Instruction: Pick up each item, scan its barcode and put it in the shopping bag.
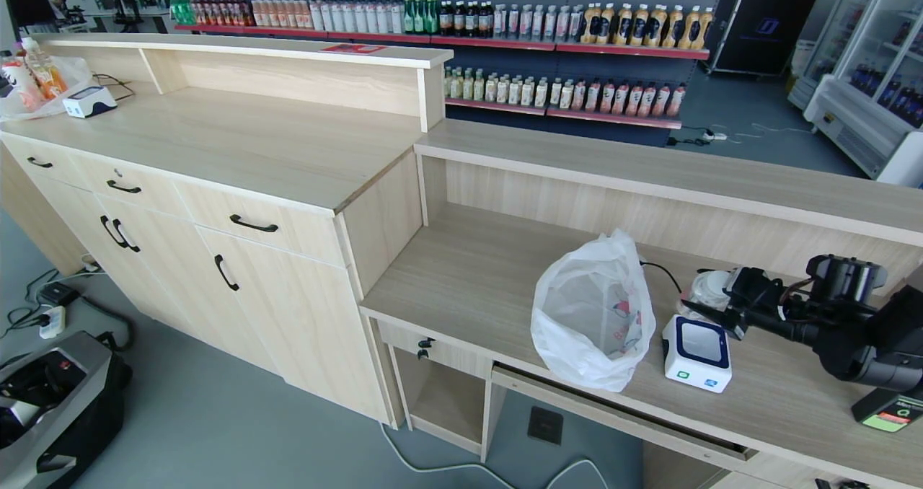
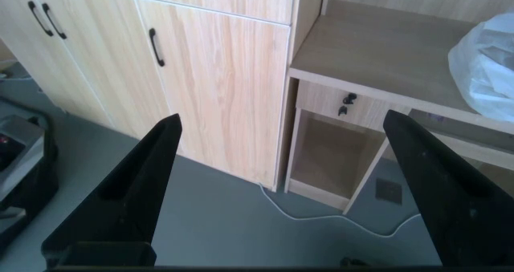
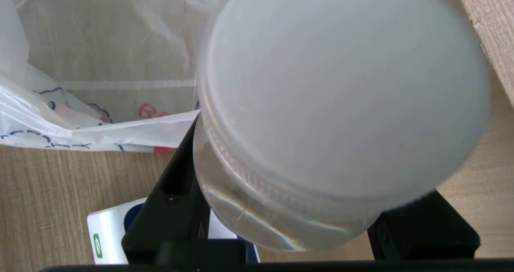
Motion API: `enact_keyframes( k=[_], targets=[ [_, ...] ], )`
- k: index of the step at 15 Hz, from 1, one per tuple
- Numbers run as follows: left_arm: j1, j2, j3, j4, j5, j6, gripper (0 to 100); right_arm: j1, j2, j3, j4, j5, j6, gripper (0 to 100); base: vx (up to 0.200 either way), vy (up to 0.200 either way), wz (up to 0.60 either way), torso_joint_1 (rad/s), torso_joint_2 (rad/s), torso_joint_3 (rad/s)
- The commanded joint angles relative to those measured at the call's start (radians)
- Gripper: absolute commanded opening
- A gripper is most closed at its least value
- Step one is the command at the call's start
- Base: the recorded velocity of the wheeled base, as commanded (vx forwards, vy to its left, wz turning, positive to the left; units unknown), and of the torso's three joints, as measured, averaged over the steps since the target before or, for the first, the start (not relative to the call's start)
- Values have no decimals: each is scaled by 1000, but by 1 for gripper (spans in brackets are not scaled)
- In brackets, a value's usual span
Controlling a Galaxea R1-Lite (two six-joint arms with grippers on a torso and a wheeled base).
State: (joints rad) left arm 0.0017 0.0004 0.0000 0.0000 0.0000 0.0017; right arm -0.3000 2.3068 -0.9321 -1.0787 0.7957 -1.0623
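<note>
We see the right gripper (image 1: 714,300) held low and level over the counter (image 1: 469,280) – clamped on a white-lidded jar (image 3: 337,103) just above the scanner (image 1: 696,353), beside the shopping bag (image 1: 593,312). Our left gripper (image 2: 281,127) hangs over the floor (image 2: 209,216) before the cabinet (image 2: 225,71), fingers wide apart.

A clear jar (image 3: 345,87) with a white screw lid sits clamped between the fingers of the right claw (image 1: 714,298), just beside the white-and-blue barcode scanner (image 1: 696,352) – its screen facing up on the table (image 1: 469,272). Next to the scanner, the translucent white shopping bag (image 1: 591,316) stands open, mouth upward.
</note>
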Motion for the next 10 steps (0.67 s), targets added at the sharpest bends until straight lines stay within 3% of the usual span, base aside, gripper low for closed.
enact_keyframes(
  k=[1, 6, 10],
  targets=[
    [0, 0, 0, 0, 0, 0, 100, -1, 0, -1, 0, 0, -1, 0, 0, 0, 0, 0, 0, 0],
    [0, 0, 0, 0, 0, 0, 100, -2, -18, -5, 0, 0, 19, 0, 0, 0, 0, 0, 0, 0],
    [0, 0, 0, 0, 0, 0, 100, 18, -210, -16, 20, -193, 464, 0, 0, 0, 0, 0, 0, 0]
  ],
)
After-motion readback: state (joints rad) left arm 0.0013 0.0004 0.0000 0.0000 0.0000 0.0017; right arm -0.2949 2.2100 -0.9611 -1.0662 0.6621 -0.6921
